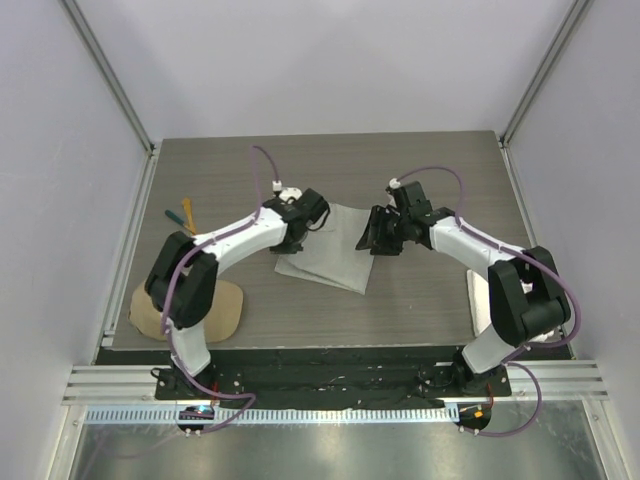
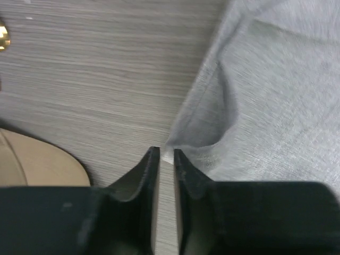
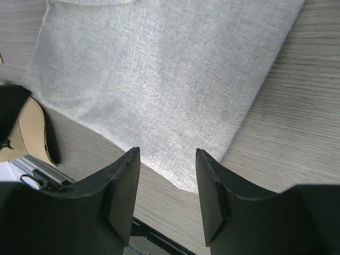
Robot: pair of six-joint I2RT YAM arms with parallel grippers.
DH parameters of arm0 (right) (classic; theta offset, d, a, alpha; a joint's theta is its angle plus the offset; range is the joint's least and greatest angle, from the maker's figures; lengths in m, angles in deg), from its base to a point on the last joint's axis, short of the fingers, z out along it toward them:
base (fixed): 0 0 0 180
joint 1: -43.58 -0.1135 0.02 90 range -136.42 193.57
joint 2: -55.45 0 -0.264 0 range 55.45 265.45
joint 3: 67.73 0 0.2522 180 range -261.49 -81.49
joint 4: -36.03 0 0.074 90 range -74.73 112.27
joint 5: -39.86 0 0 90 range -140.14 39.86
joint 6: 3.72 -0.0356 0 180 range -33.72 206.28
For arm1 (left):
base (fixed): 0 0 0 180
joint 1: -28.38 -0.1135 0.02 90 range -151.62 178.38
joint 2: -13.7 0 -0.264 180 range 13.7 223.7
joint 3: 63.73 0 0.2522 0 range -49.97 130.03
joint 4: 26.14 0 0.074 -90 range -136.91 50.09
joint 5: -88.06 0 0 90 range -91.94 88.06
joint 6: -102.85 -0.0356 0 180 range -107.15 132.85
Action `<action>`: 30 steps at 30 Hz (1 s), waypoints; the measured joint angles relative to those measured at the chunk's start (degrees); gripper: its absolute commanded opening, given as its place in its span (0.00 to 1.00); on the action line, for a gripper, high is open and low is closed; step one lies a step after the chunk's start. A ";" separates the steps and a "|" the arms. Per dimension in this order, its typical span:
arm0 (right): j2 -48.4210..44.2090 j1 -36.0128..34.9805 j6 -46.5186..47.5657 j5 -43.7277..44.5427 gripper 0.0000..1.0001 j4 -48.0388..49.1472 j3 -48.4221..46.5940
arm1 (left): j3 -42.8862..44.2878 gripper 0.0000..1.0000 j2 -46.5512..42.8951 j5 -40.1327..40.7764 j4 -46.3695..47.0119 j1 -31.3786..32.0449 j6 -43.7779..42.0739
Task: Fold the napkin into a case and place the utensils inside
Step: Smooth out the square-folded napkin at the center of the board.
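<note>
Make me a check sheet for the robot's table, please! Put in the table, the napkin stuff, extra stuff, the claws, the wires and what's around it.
Surface: grey wood-grain table, flat.
Job's things: light grey napkin lying mid-table between the arms, not yet a case. The utensils lie at the far left, apart from it.
Clutter: tan cap at the near left edge. White towel at the near right, partly hidden by the right arm.
Grippers: left gripper has its jaws almost together, empty above the napkin's edge. Right gripper is open above a napkin corner.
Cables: purple cables loop along both arms, clear of the cloth.
Surroundings: white walls and a metal rail in front.
</note>
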 measured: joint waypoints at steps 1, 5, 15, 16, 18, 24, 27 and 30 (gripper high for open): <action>0.50 -0.28 -0.13 -0.13 0.51 0.24 -0.02 | -1.01 0.27 -1.75 0.07 0.17 -0.66 0.24; 2.38 -2.40 -0.66 -1.27 0.51 1.11 -0.15 | -3.80 0.39 -6.43 -0.09 1.46 -2.99 1.27; 7.23 -7.06 -0.98 -3.61 0.42 2.54 -1.77 | -8.35 0.53 -10.64 -9.57 3.87 -4.68 0.87; 7.82 -7.04 -0.94 -3.63 0.40 2.56 -2.01 | -8.33 0.52 -11.13 -12.17 5.11 -5.33 0.22; 8.98 -7.04 -0.81 -3.63 0.34 2.60 -2.32 | -8.33 0.53 -11.21 -15.32 6.60 -7.72 -0.31; 9.68 -6.95 -0.76 -3.69 0.31 2.54 -2.32 | -5.18 0.50 -6.88 -25.22 8.79 -15.67 -3.89; 9.68 -6.95 -0.76 -3.67 0.31 2.51 -2.32 | -4.66 0.47 -4.50 -30.27 9.73 -17.35 -5.51; 9.68 -6.95 -0.76 -3.67 0.31 2.51 -2.32 | -4.74 0.45 -3.87 -34.73 9.79 -17.49 -6.91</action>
